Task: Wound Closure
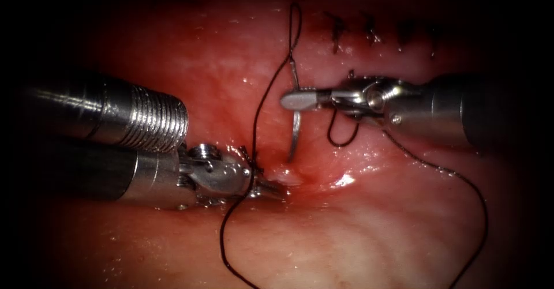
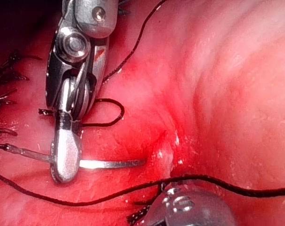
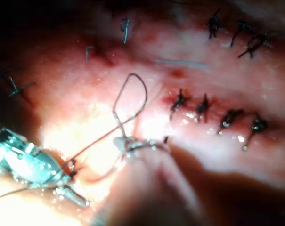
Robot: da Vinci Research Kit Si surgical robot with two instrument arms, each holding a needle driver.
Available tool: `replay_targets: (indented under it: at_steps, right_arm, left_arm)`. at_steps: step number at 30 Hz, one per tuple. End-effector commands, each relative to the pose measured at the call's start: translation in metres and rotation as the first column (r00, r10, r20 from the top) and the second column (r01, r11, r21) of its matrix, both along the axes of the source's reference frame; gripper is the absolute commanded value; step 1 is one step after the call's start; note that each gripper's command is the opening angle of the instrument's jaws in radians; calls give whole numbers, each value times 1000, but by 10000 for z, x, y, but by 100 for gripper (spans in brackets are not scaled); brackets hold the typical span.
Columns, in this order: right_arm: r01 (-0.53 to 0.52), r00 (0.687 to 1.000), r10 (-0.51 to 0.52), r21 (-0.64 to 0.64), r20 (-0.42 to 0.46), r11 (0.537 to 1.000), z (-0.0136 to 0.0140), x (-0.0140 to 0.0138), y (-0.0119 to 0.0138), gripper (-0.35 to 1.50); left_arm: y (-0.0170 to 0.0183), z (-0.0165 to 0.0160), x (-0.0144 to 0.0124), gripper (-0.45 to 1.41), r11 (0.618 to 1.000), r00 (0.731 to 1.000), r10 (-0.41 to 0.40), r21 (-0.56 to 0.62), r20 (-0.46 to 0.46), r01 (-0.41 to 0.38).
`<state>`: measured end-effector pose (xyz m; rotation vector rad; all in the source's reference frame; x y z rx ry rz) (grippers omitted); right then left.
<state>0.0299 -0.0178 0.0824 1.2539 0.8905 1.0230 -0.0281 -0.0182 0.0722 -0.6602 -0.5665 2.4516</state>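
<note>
My right tool reaches in from the right, jaws shut on the curved needle about a third of the way from its thread end. The needle hangs upright outside the tissue, its tip just above the wet open cut. The left wrist view shows the same grip and the bare needle tip. Dark thread loops up from the needle's tail, then runs down across my left tool. Its jaws are shut on the tissue edge at the left of the cut.
Several dark finished stitches cross the closed part of the cut at the upper right, also in the right wrist view. A short thread loop hangs under the right tool. Red fluid wets the tissue around the cut.
</note>
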Motion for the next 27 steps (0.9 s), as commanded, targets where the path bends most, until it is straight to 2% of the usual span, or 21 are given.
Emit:
replay_targets:
  at_steps: [1, 18, 27]
  right_arm:
    - [2, 1000, -2, 1, -8, 1000, 0, 11, -6, -35]
    - [-36, 994, 36, -3, -108, 999, -27, 22, -45, -35]
    - [12, 990, -11, 2, -142, 1000, -43, 26, -68, -35]
  left_arm:
    - [-2, 5, -6, -13, 1000, 1000, 0, 0, 1, 0]
    - [1, 2, -3, -10, 1000, 1000, 1, -3, -1, -1]
    - [4, -1, 0, -8, 1000, 1000, 0, -6, -3, 0]
